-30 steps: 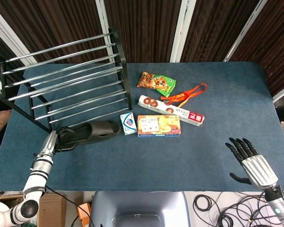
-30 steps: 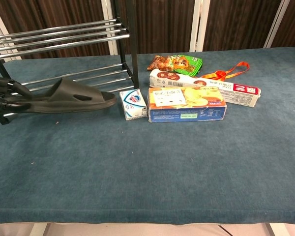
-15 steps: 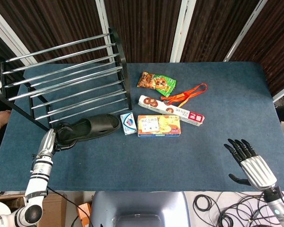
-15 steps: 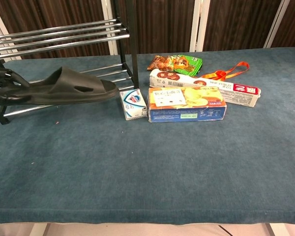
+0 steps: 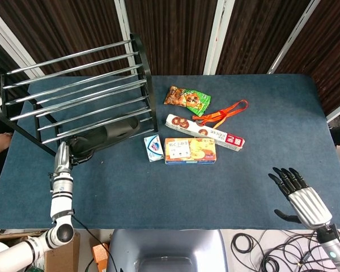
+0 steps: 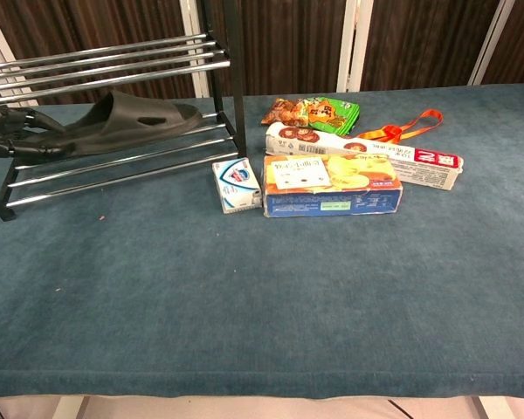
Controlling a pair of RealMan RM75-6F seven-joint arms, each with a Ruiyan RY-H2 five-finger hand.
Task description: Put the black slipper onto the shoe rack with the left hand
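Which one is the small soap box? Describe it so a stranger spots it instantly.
Start at the shoe rack. Just off its front right post stands a small white box with a blue-red logo. It touches the wider yellow biscuit box and is the smallest pack.

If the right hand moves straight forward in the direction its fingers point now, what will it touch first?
The right hand is open, its fingers pointing up and slightly left over bare blue table. That line passes right of the long biscuit box, so the way looks free to the table's far edge, though depth is uncertain.
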